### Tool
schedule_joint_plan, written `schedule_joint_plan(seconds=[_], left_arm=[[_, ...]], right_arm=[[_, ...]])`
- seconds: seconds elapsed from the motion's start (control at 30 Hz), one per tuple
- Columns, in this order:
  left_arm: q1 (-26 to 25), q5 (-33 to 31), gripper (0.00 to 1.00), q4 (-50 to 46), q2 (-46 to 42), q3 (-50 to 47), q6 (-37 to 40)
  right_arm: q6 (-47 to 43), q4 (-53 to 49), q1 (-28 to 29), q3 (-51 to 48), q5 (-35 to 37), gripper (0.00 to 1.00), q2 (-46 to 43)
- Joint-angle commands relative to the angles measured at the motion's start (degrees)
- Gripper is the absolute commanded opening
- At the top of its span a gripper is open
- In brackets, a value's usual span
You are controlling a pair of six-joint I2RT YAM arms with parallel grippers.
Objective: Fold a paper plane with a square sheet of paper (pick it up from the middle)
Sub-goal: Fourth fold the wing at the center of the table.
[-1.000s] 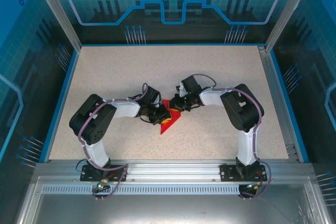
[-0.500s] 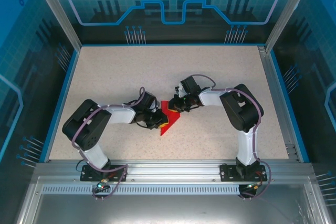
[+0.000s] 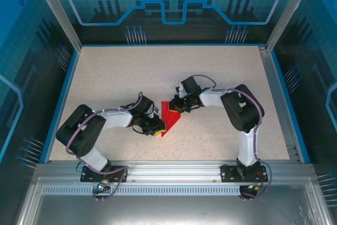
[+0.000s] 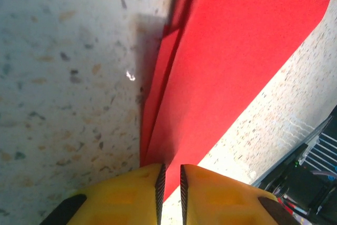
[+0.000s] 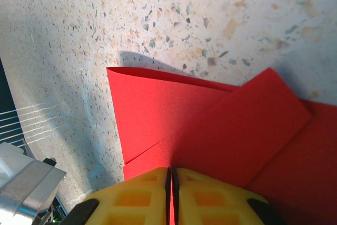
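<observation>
Red sheet [image 3: 169, 117] is lying mid-table [image 3: 226, 72], low between the two arms. It is already partly folded: a long narrow wedge in the left wrist view, stacked flaps in the right wrist view.

Left gripper [image 3: 156, 126] is nearing the wedge's near tip. Its yellow fingers [image 4: 131, 193] are almost together, and the paper is lying flat under them, so I judge it is pressing and sliding along the fold.

Right gripper [image 3: 178, 107] is working the far edge, jaws pressed flush on the layered paper.

Judgement: the right gripper is holding the paper down while the left slides toward the near tip to crease the fold. The plane is not yet finished.
</observation>
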Motion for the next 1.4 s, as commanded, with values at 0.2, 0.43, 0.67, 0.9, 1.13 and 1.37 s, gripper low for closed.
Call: schedule_joint_plan(seconds=[0.2, 0.43, 0.67, 0.9, 1.13, 1.37], left_arm=[[-0.8, 3.8, 0.21, -14.2, 0.7, -0.3, 6.0], [-0.9, 2.4, 0.21, -13.5, -3.7, 0.2, 4.7], [-0.9, 2.4, 0.23, -3.2, -7.7, 0.8, -2.4], [-0.9, 4.3, 0.24, 0.2, -3.5, 2.1, -3.4], [-1.1, 6.0, 0.26, -5.1, 0.4, 1.3, 0.2], [-1.1, 5.9, 0.25, -10.3, 0.5, -2.1, 3.0]], right_arm=[[-0.4, -7.0, 0.0, -1.7, 6.9, 0.13, 4.4], [-0.2, -6.7, 0.1, -2.1, 6.9, 0.13, 4.1], [-0.1, -6.7, 0.2, -2.2, 6.8, 0.13, 4.2], [-0.1, -6.8, 0.3, -1.9, 6.8, 0.13, 4.4], [-0.2, -6.9, 0.3, -2.2, 6.9, 0.13, 4.2], [-0.1, -6.6, 0.3, -2.4, 6.8, 0.13, 4.6]])
